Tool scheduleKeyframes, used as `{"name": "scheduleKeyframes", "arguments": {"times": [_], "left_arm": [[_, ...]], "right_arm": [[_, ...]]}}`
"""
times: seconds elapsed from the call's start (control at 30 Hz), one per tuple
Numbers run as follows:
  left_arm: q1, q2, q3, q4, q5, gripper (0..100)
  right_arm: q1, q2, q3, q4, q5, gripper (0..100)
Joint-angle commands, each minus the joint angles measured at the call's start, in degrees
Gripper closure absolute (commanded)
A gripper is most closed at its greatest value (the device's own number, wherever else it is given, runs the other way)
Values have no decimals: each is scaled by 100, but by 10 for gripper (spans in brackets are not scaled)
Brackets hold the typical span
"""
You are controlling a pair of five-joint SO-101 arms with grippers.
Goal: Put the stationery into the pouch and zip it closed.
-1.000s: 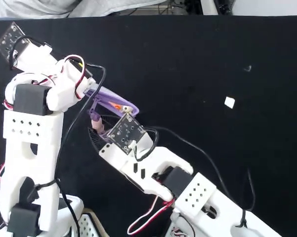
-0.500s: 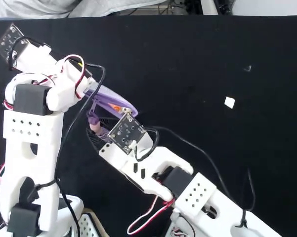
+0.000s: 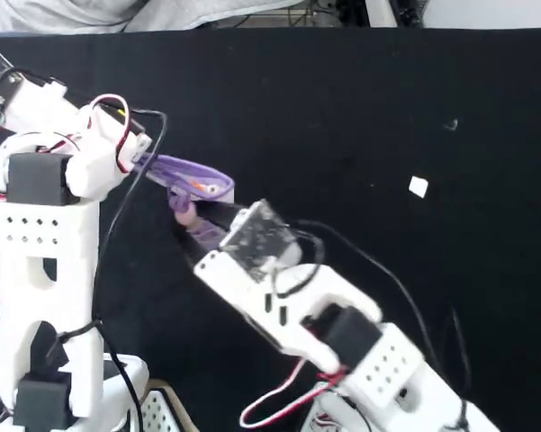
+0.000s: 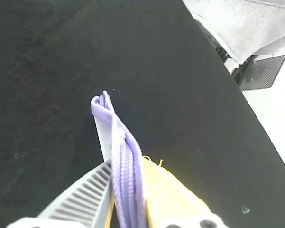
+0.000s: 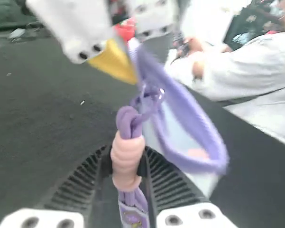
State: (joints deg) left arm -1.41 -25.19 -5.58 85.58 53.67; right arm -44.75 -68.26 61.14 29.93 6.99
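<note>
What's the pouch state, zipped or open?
Open: the pouch gapes in the right wrist view, inside showing; right gripper is shut on its pink zipper pull.

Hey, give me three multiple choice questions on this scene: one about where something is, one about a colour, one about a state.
1. Where is the small white piece?
A. inside the pouch
B. on the black table, apart from both arms
C. in a gripper

2. What colour is the pouch?
A. purple
B. green
C. red

3. How is the right gripper?
A. open over the table
B. shut on the pink pull
C. shut on the white piece

Answers: 1 B, it lies alone on the cloth; 2 A, its fabric is purple in every view; 3 B, its own wrist view shows the pull clamped between the jaws.
</note>
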Motion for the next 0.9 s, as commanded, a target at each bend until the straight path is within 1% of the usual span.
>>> {"name": "scheduleKeyframes", "arguments": {"times": [0.0, 0.13, 0.23, 0.4, 0.57, 0.87], "left_arm": [[-84, -158, -31, -105, 35, 971], [-92, -158, -31, -79, 44, 971], [-127, -158, -13, -62, 44, 971], [-541, -167, 48, -114, 53, 971], [-787, -167, 40, -114, 53, 971], [-848, -167, 40, -114, 53, 971]], "right_arm": [[466, -778, -743, 527, 62, 988], [791, -1138, -1226, 1319, 369, 988], [1037, -1165, -1613, 1864, 413, 988], [1231, -1165, -2220, 2602, 422, 988], [1248, -1165, -2580, 3068, 809, 988], [2136, -971, -2967, 3499, 1222, 988]]}}
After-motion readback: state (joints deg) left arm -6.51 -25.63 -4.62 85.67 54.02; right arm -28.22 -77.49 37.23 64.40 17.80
